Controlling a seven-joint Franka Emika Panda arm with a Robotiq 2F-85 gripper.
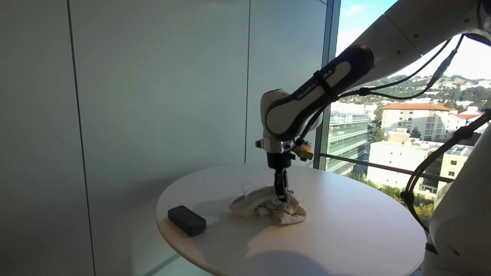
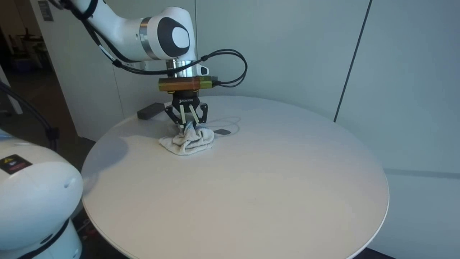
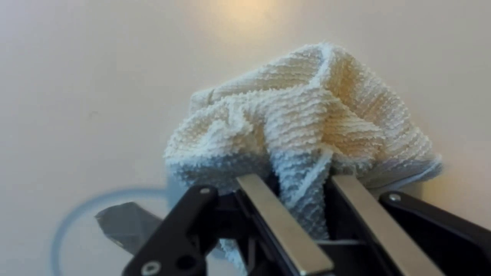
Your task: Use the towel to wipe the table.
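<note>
Lying in a crumpled heap, the towel [image 2: 187,144] is on the round bench [image 2: 251,187], on its far left part in an exterior view. The jaws point straight down into the towel, close together around a raised fold that fills the gap between them, so they have hold of it; their tips are partly hidden in the folds. Just beside the towel, a faint ring [image 3: 82,203] shows on the bench, with a dark grey patch [image 3: 128,226] inside its curve; what these are, I cannot tell. Well apart, near the bench's edge, lies a dark block [image 1: 187,220]. Above the jaws, an orange and green case [image 2: 185,83] sits on the arm [image 2: 133,39], and black cables [image 2: 147,72] loop out to it. Behind the bench stands a pale wall [image 2: 287,54], and in an exterior view a window [image 1: 383,88] shows buildings [image 1: 418,119] outside.
</note>
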